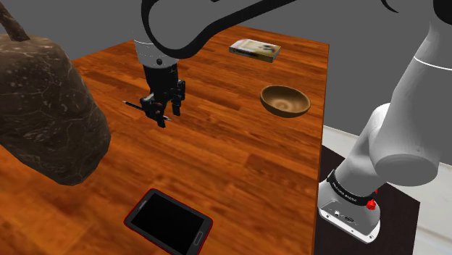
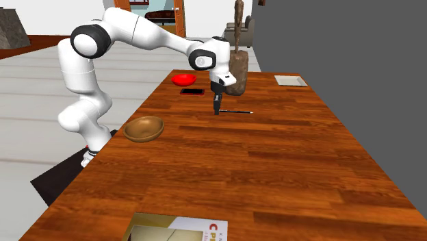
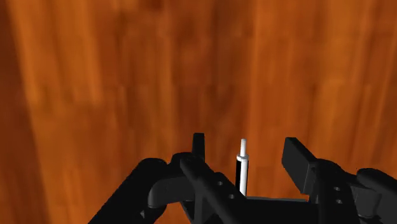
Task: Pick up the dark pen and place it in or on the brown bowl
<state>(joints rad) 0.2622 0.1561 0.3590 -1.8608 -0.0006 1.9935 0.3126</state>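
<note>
Between the spread jaws of the gripper [image 3: 247, 144] the pen [image 3: 240, 177] is found lying on the table [image 1: 239, 166], touched by neither finger. Its long axis runs across the closing line, so a plain squeeze is judged enough. The bowl [image 1: 285, 100] stands well apart.

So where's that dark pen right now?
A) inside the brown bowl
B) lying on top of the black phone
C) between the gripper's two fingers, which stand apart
C: the wrist view shows the pen in the gap between the fingers of the gripper, neither touching it, and the brown bowl has nothing in it.
</note>
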